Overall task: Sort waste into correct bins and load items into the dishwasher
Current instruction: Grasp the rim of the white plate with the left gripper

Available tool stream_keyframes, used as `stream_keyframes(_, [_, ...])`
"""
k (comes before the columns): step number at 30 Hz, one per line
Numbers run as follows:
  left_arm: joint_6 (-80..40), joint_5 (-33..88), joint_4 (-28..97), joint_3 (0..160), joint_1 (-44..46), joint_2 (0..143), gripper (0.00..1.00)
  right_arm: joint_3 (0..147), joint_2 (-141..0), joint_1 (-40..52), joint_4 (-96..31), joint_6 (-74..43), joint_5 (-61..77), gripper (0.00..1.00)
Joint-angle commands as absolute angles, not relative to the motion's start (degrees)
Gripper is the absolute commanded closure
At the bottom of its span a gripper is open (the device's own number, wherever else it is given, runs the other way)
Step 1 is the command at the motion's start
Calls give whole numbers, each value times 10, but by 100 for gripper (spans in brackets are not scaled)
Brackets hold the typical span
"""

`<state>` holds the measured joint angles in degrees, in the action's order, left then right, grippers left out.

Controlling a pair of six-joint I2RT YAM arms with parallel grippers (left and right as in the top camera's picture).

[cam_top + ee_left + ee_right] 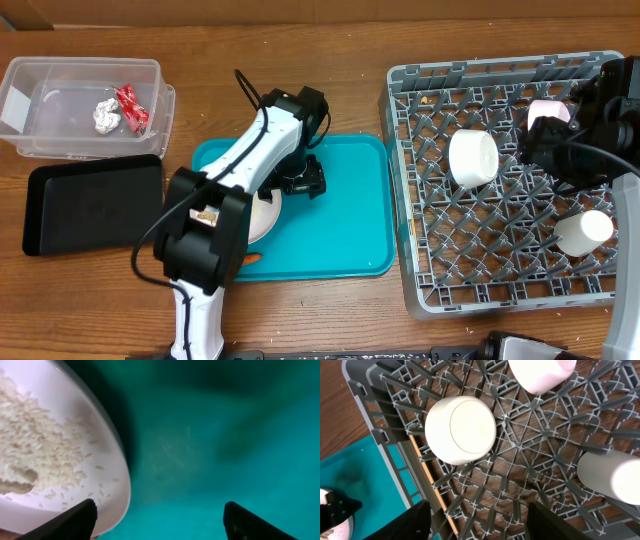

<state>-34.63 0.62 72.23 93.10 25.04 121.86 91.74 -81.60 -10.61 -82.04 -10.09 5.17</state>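
Observation:
A white plate (262, 218) with rice on it sits on the teal tray (345, 225); it also shows in the left wrist view (60, 455). My left gripper (300, 185) is open low over the tray (200, 460), one finger over the plate's rim, holding nothing (157, 520). My right gripper (545, 140) is open and empty above the grey dish rack (430, 250), as the right wrist view (477, 520) shows. In the rack (530, 455) lie a white cup (472, 157) (460, 429), a pink cup (548, 111) (540, 375) and another white cup (584, 232) (607, 474).
A clear bin (60, 90) at the back left holds crumpled foil (107, 116) and a red wrapper (131, 108). A black tray (92, 203) lies in front of it. Something orange (251, 258) shows at the teal tray's front edge.

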Motion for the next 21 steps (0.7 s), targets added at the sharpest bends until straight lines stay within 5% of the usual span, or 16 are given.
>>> stream_keyframes(1, [-361, -4, 717, 928, 253, 1246, 21, 926, -811, -108, -818, -102, 57, 36])
stream_keyframes(10, [-360, -36, 708, 928, 253, 1260, 60, 926, -811, -108, -818, -102, 57, 36])
stream_keyframes(21, [-360, -53, 681, 886, 253, 1260, 62, 926, -811, -108, -818, -102, 57, 36])
